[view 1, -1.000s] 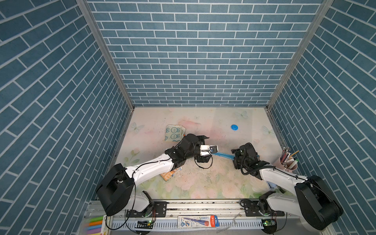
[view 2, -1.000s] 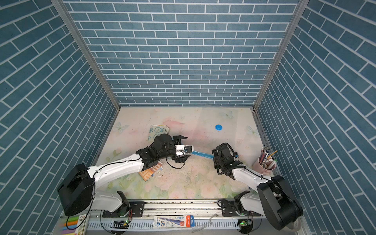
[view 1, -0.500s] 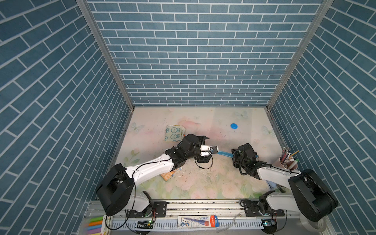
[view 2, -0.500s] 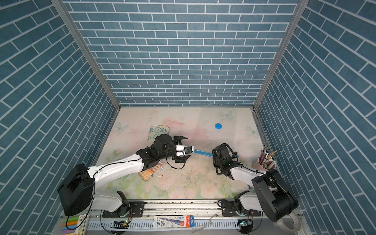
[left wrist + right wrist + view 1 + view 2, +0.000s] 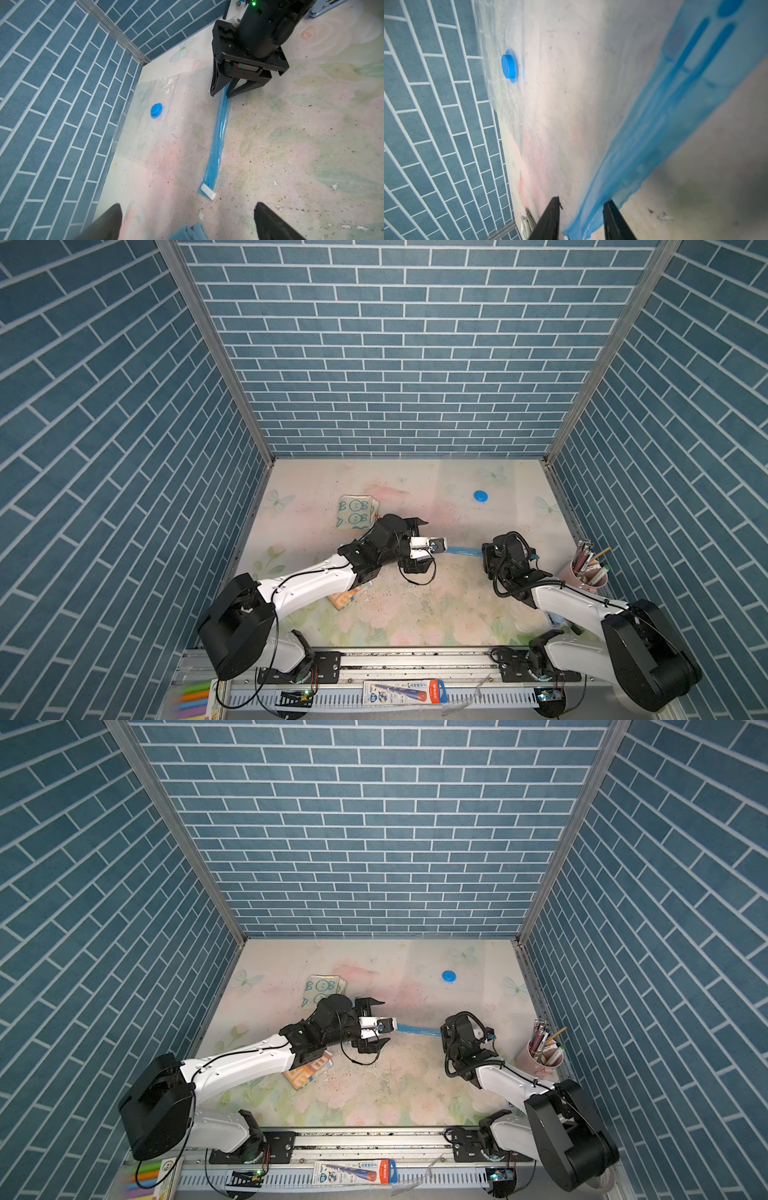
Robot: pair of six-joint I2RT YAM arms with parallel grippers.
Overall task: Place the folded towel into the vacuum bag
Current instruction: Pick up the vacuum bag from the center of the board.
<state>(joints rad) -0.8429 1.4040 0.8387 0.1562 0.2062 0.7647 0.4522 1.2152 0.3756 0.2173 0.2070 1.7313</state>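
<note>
Towel [image 5: 355,512], blue and folded, lies under the left gripper near the centre of the flowered table [image 5: 395,626] (12 o'clock being the back wall, as both top views show it). It is outside the vacuum bag [image 5: 457,514]. That bag is clear and spread flat from the table's middle out toward 1 o'clock, where its round blue valve cap [image 5: 480,496] sits. Its blue zip strip [image 5: 463,551] runs across just right of centre, toward 3 o'clock. The left gripper [image 5: 428,544] hovers at the centre with its jaws spread wide, and in the left wrist view the strip's white slider [image 5: 207,191] lies just ahead of it. The right gripper [image 5: 221,94] meets the strip's other end from 3 o'clock. Its jaws are drawn narrow and straddle the strip, which rises off the table there, but whether they pinch it I cannot tell. A pink cup of pens [image 5: 582,576] stands at the 4 o'clock edge. An orange-patterned booklet [image 5: 349,599] lies at 7 o'clock, partly under the left arm.
</note>
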